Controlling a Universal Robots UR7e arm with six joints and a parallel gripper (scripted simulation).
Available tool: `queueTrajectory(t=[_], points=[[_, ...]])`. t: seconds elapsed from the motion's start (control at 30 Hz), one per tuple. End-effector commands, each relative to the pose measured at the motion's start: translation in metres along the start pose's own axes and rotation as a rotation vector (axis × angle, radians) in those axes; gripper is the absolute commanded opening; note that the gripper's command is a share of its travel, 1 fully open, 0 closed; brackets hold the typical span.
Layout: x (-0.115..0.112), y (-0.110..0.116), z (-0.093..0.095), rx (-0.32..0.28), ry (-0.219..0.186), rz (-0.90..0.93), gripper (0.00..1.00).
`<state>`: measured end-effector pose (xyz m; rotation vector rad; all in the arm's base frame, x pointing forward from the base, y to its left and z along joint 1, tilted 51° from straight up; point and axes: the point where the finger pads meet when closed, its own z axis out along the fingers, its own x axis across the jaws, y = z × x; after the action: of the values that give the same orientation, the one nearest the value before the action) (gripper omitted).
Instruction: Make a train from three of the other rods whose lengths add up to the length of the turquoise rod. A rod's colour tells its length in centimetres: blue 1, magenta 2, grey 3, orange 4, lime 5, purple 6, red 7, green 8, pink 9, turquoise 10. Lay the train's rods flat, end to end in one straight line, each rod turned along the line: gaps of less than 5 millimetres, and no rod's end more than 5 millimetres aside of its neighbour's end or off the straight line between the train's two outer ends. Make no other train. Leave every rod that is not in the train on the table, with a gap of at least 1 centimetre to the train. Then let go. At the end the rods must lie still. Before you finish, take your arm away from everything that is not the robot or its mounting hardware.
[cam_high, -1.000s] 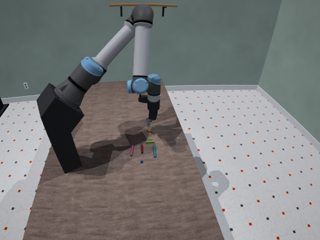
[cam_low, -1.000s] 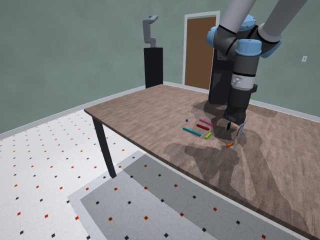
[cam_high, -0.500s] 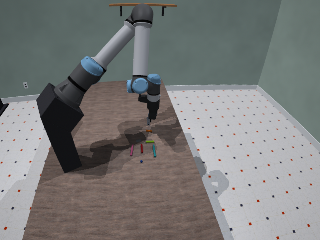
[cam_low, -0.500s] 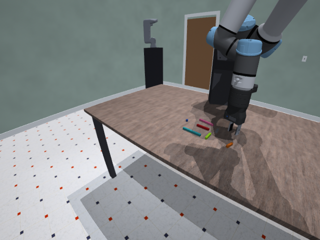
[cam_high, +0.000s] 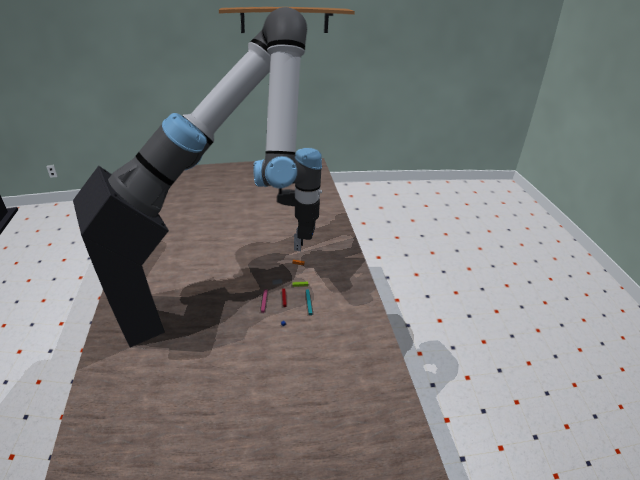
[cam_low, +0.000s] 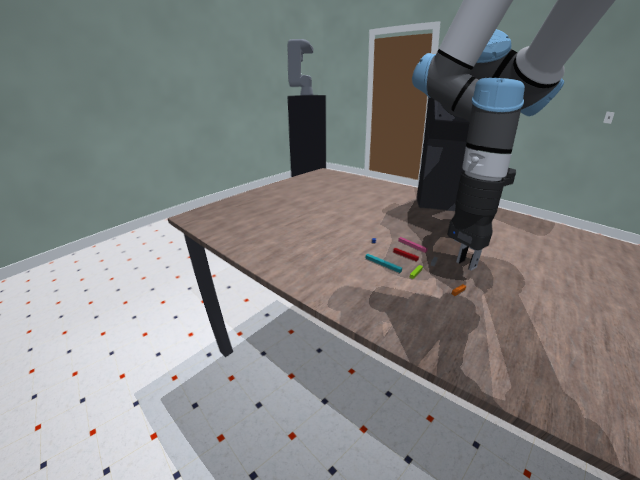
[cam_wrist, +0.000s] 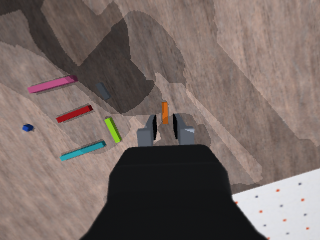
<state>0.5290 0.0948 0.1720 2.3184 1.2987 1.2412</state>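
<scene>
Arm: two long pale grey cylindrical links, dark grey joint housings, light blue round end caps at the elbow and wrist joints. Black bands ring the seams where links meet housings. The base sits on a black angular pedestal (cam_high: 116, 253). The wrist section carries a pale grey collar above a ribbed black body. The tool (cam_wrist: 165, 127) has two short grey fingers with dark inner pads.
</scene>
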Motion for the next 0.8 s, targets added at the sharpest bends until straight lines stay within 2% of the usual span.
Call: queueTrajectory(t=[0.0, 0.77], points=[[0.0003, 0.0003, -0.0003, -0.001, 0.001, 0.0, 0.54], [0.0004, 0.0003, 0.0059, 0.0, 0.0, 0.0, 0.54]])
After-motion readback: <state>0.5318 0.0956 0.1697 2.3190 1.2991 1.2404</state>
